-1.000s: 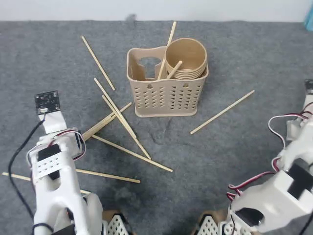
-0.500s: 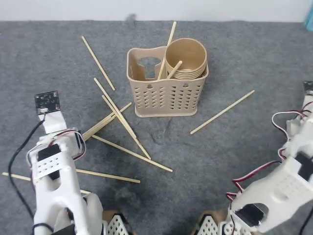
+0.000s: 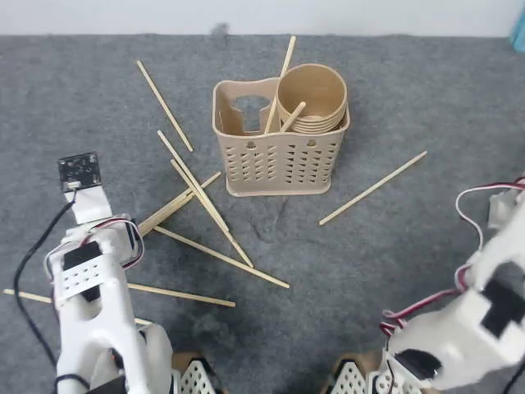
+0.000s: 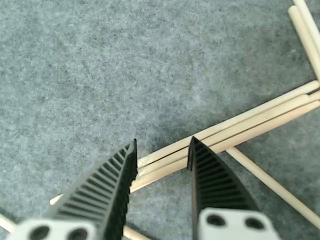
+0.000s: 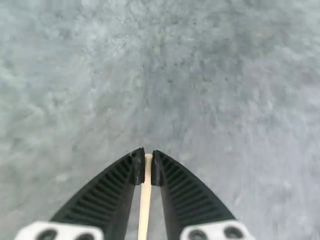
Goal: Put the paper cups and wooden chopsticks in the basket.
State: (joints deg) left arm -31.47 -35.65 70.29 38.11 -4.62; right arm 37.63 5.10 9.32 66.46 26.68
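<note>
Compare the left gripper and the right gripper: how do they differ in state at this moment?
The left gripper has its jaws apart, while the right gripper has them closed.
The left gripper holds nothing and points at a bundle of chopsticks lying flat, while the right gripper clamps a single chopstick.
Both have black ridged fingers and face the grey mat.
</note>
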